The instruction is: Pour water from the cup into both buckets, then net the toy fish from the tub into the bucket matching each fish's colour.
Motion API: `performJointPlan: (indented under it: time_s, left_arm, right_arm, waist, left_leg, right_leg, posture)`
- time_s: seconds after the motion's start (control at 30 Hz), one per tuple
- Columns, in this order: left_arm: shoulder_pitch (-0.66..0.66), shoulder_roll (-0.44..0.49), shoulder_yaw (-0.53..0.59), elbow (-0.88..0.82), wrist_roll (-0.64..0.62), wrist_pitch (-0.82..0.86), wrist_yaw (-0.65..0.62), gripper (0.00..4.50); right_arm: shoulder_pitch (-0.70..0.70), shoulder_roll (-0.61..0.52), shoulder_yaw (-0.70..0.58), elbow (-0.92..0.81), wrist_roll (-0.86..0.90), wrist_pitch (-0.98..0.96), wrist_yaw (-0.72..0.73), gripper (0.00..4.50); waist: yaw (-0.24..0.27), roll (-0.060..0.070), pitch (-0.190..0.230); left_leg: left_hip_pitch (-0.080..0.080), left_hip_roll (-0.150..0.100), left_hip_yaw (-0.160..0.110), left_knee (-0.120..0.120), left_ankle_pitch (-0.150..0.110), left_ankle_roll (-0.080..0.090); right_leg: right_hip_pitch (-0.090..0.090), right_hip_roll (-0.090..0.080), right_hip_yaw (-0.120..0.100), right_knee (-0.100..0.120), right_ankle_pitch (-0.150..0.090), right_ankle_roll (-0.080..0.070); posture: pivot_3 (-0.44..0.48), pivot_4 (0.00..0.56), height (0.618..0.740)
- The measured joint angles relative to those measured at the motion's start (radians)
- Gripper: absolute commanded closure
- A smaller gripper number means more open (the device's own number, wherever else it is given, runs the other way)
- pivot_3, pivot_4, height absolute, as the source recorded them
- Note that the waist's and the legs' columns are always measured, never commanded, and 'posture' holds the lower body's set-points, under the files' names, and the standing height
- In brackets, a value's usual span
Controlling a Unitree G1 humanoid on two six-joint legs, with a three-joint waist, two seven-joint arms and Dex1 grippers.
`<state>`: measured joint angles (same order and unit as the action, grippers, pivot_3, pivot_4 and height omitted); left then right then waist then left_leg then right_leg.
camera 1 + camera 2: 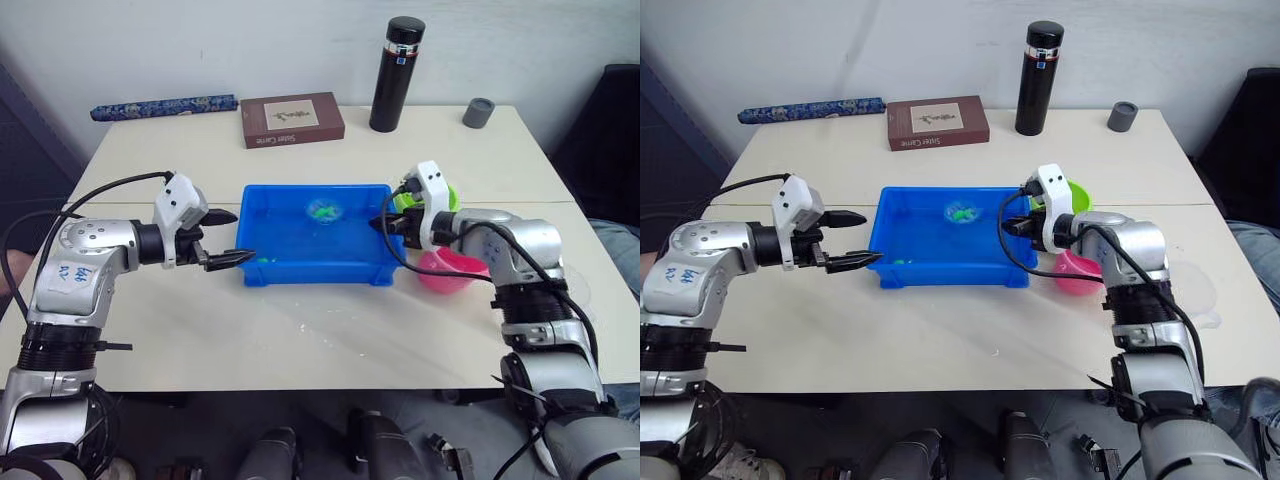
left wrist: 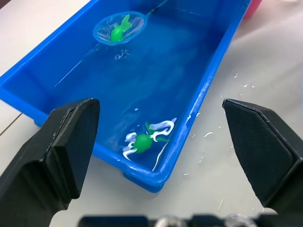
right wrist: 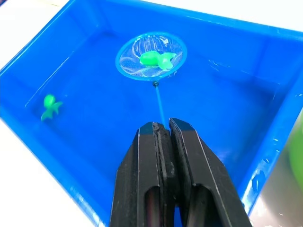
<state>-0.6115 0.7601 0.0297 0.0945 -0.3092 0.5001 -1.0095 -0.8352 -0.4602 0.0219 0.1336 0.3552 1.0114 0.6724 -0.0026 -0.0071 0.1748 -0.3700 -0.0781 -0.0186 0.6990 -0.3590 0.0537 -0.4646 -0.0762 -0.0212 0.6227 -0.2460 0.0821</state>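
Right gripper (image 3: 163,130) pinching net (image 3: 151,56) handle, jaws pressed together; green fish (image 3: 157,59) in hoop over tub (image 1: 300,272). Left gripper (image 1: 222,238) spread, idle beside tub. Best lifted level, slowly, then carried to green bucket (image 1: 440,195), tipped over rim.

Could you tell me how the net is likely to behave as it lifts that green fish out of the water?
The net hangs on a thin handle pinched in the right claw, so it may wobble. The green fish is tiny, probably light.
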Motion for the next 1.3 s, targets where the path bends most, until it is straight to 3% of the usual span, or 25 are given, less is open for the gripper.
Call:
performJointPlan:
  time_s: [0.3,0.6,0.87,1.07,1.3]
  left_arm:
    - [-0.091,-0.069,-0.045,0.106,0.016,-0.059,-0.028,0.02]
    - [-0.169,-0.201,-0.077,0.164,0.012,-0.064,-0.045,0.02]
    - [-0.241,-0.279,-0.094,0.243,0.014,-0.082,-0.070,0.02]
    - [-0.274,-0.297,-0.109,0.305,0.023,-0.114,-0.089,0.02]
    - [-0.281,-0.304,-0.110,0.322,0.038,-0.140,-0.102,0.02]
  right_arm:
    - [0.064,-0.075,-0.008,-0.222,0.018,0.051,-0.024,4.50]
    - [0.149,-0.190,-0.164,-0.457,0.067,0.155,-0.086,4.50]
    - [0.234,-0.315,-0.233,-0.540,0.044,0.137,-0.129,4.50]
    - [0.354,-0.442,-0.202,-0.532,-0.085,-0.075,-0.140,4.50]
    - [0.443,-0.659,0.012,-0.425,-0.414,-0.628,-0.096,4.50]
  waist:
    - [0.001,0.000,0.000]
    - [0.009,0.000,0.000]
    - [0.012,0.000,0.000]
    - [0.018,0.000,0.000]
    - [0.019,0.000,0.000]
  left_leg:
    - [0.000,0.000,0.000,0.000,0.000,0.000]
    - [-0.001,0.000,0.000,0.000,0.000,0.000]
    - [-0.001,0.000,0.000,0.000,0.000,0.000]
    - [0.000,0.000,0.001,0.000,0.000,0.000]
    - [0.000,0.000,0.002,0.000,0.000,0.000]
  right_leg:
    - [0.000,0.000,0.000,0.000,0.000,0.000]
    - [0.000,0.000,0.000,0.000,0.000,0.000]
    - [0.000,0.000,0.000,-0.001,0.000,0.000]
    - [0.000,0.000,0.001,-0.001,0.000,0.000]
    - [0.000,0.000,0.001,-0.001,0.000,0.000]
  posture:
    - [0.000,0.150,0.740]
    - [0.000,0.150,0.740]
    - [0.000,0.150,0.740]
    - [0.000,0.150,0.740]
    - [0.000,0.150,0.740]
